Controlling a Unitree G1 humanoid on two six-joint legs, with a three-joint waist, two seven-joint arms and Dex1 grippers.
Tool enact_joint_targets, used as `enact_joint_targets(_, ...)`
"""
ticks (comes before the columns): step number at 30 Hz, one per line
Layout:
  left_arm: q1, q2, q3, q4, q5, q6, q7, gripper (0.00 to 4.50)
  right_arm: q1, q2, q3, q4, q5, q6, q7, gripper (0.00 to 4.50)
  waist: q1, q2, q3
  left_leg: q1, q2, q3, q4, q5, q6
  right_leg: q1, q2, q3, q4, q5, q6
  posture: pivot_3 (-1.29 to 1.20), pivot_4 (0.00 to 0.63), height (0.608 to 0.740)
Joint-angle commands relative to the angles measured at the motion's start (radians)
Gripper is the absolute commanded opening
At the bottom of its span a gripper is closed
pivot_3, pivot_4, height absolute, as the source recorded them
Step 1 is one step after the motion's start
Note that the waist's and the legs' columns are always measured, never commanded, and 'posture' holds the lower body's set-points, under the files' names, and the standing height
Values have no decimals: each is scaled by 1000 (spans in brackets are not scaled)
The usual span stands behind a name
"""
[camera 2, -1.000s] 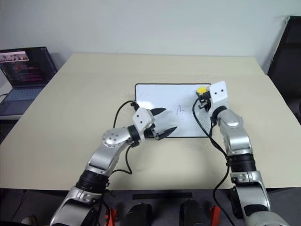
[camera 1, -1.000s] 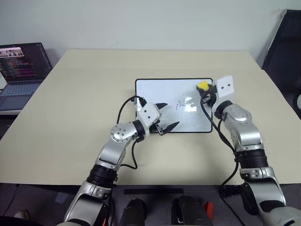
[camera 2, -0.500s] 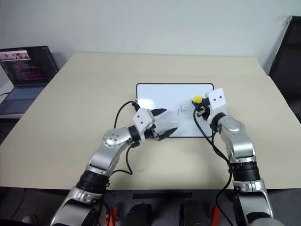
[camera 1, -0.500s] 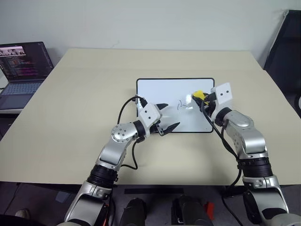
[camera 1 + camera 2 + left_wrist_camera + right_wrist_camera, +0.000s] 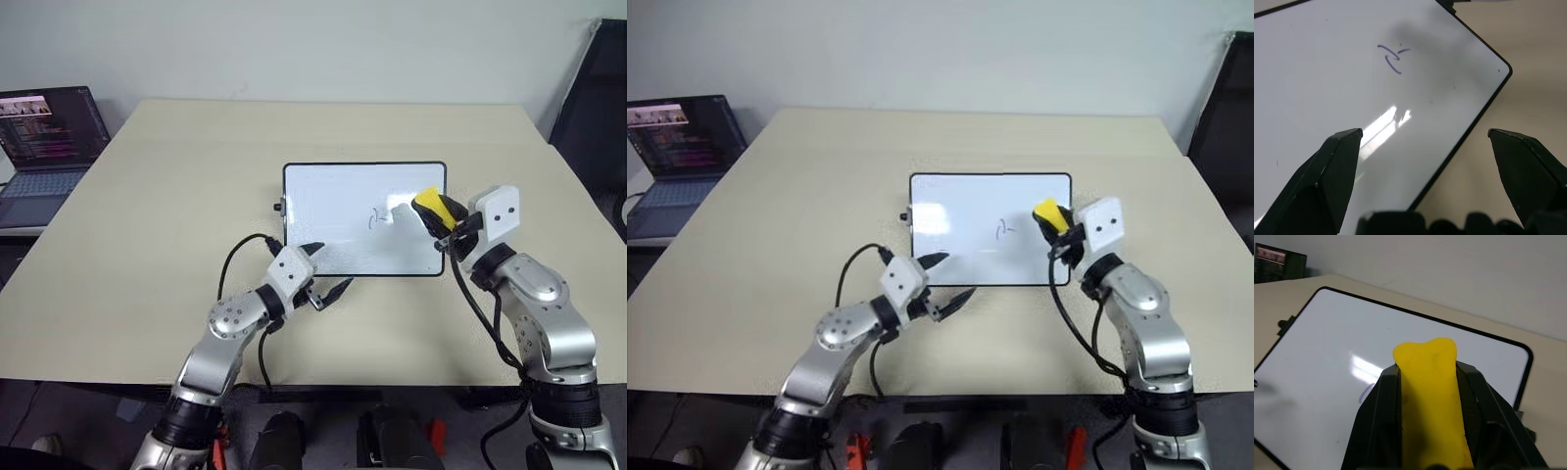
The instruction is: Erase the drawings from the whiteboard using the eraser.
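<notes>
No readable label showed; one small dark marker squiggle (image 5: pixel 375 217) marked the glossy black-framed white whiteboard (image 5: pixel 343 196) on the beige surface (image 5: pixel 147 215); right claw (image 5: pixel 438 217) clamped the yellow eraser (image 5: pixel 429 206) above the board's right edge; left claw (image 5: pixel 324 270) gaped empty at its near edge; an open laptop (image 5: pixel 44 147) stood far left.

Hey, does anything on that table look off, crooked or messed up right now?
Nothing stands out. The whiteboard lies flat and square on the table, one small drawing remaining. The right gripper holds the eraser above it.
</notes>
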Motion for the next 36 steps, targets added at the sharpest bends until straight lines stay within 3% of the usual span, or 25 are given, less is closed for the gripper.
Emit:
enact_joint_targets(1, -23, 8, 11, -31, 32, -13, 35, 4500, -44, 36, 47, 18, -11, -37, -13, 1175, 2, 0, 0, 0, 0, 0, 0, 0, 0, 0, 0, 0, 0, 0, 0, 0, 150, 740)
enact_joint_targets(11, -71, 11, 20, 17, 36, -19, 59, 4500, -231, 130, 158, 276, -103, -164, -22, 1175, 3, 0, 0, -2, 0, 0, -1, 0, 0, -1, 0, -1, -2, 0, 0, 0, 150, 740)
enact_joint_targets(16, -87, 11, 18, 23, 37, -13, 56, 4500, -289, 114, 220, 382, -232, -113, -78, 1175, 3, 0, 0, -2, -1, 0, -1, 0, 0, -1, -1, -1, -1, 0, 0, 0, 150, 740)
enact_joint_targets(21, -83, 5, 19, 15, 32, -4, 63, 4500, -248, 73, 231, 387, -285, -32, -79, 1175, 4, 0, 0, -2, -1, 0, -1, 0, 0, -1, -1, -1, 0, 0, 0, 0, 150, 740)
enact_joint_targets(31, -84, -1, 23, 6, 21, 12, 64, 4500, -66, -114, 233, 278, -317, -1, 22, 1175, 9, -1, -1, 1, -2, -1, 2, 0, 0, 4, -3, -2, -1, 0, 1, 0, 150, 740)
enact_joint_targets(36, -90, -2, 21, 11, 18, 13, 61, 4500, -45, -99, 199, 239, -289, 15, 9, 1175, 6, -1, -1, 7, -2, -1, 2, 0, 0, 10, -3, -2, -2, 0, 1, 0, 150, 740)
